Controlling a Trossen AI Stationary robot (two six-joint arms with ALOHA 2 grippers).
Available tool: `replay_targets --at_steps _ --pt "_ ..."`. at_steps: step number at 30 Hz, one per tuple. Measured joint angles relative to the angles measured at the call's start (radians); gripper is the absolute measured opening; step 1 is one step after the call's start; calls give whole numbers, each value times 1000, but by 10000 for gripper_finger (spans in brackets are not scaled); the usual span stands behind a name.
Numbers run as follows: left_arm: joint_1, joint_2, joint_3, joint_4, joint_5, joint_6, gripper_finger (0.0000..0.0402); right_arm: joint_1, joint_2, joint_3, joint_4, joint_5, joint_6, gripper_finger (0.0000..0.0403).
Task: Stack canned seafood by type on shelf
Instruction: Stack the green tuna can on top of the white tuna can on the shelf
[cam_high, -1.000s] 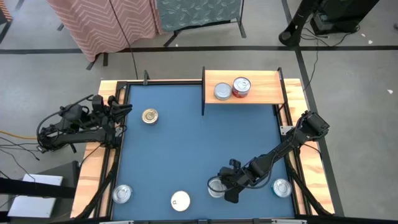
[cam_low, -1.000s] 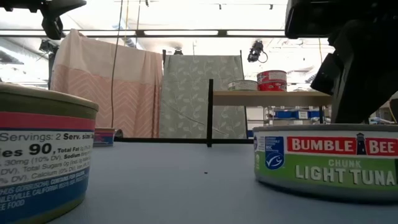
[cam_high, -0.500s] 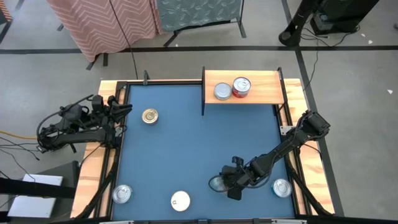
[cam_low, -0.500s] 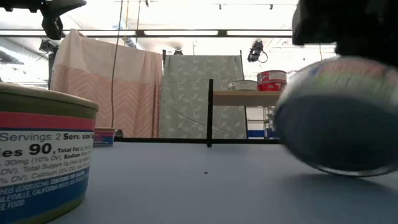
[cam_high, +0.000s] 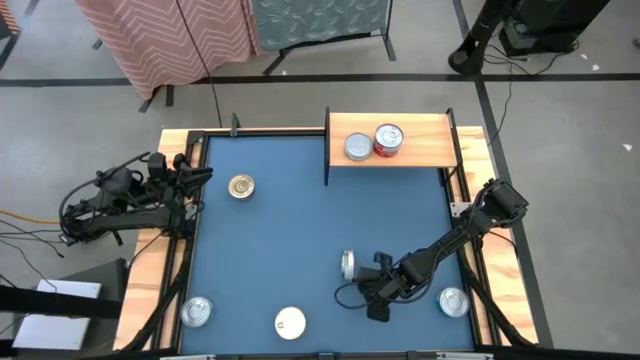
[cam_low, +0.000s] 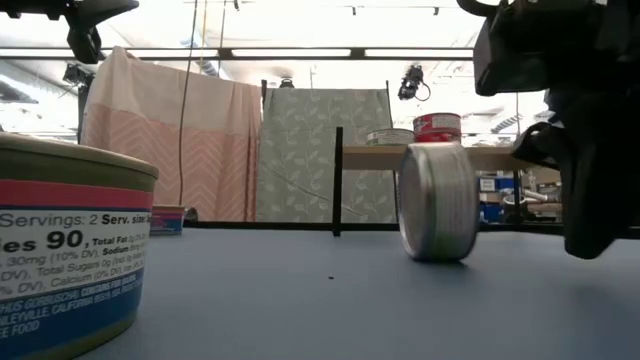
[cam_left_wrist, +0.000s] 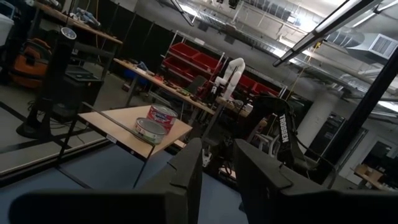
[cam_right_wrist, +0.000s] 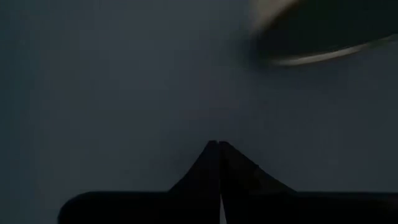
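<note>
Right now, right gripper (cam_high: 370, 300) pinched shut, empty, low over blue table (cam_high: 290, 230); silver tin on its edge (cam_high: 347, 264) just beside, loose. Rigid, slick, prone to roll (best clamped across the side wall). Left gripper (cam_high: 197, 176) slightly parted, empty, parked at table's left edge. Eight tins counted: five on table, three on light-wood shelf (cam_high: 430, 135).

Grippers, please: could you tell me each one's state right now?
Left gripper: slightly open, holding nothing.
Right gripper: shut, holding nothing.
</note>
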Motion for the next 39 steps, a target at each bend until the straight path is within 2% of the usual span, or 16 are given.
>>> replay_targets --at_steps 6,11,15,21,28,31,34,39 --pt "0 0 0 0 0 0 95 -15 -10 27 -28 -82 6 16" --pt "0 0 0 1 0 0 95 -65 -61 97 -180 30 -77 12" --pt "0 0 0 0 0 3 95 -143 -119 109 -188 7 -182 20" --pt "0 0 0 0 4 -2 95 -265 -227 109 -190 -19 -210 84" --pt "0 0 0 -1 25 0 95 -370 -316 109 -165 -14 -185 205" --pt "0 0 0 -2 26 19 95 -390 -303 110 -165 48 -166 249" --pt "0 0 0 -2 26 29 95 -415 -264 110 -171 108 -113 269" --pt "0 0 0 -3 29 30 95 -444 -212 110 -175 203 3 259"
